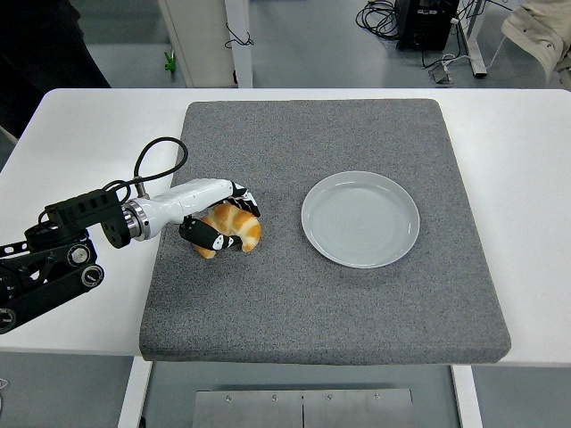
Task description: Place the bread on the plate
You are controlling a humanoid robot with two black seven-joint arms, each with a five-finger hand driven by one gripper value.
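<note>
A golden-brown croissant (235, 226) is at the left of the grey mat, with my left hand (219, 219) shut on it, black fingertips curled over its top and thumb against its near side. It looks slightly raised off the mat. The empty pale grey plate (360, 218) lies on the mat to the right of the bread, about a hand's width away. My left arm comes in from the left edge over the white table. The right arm does not show.
The grey foam mat (312, 294) covers the middle of the white table (80, 143). A black cable loop (159, 160) arches above my left wrist. Cables and furniture legs are on the floor beyond the table.
</note>
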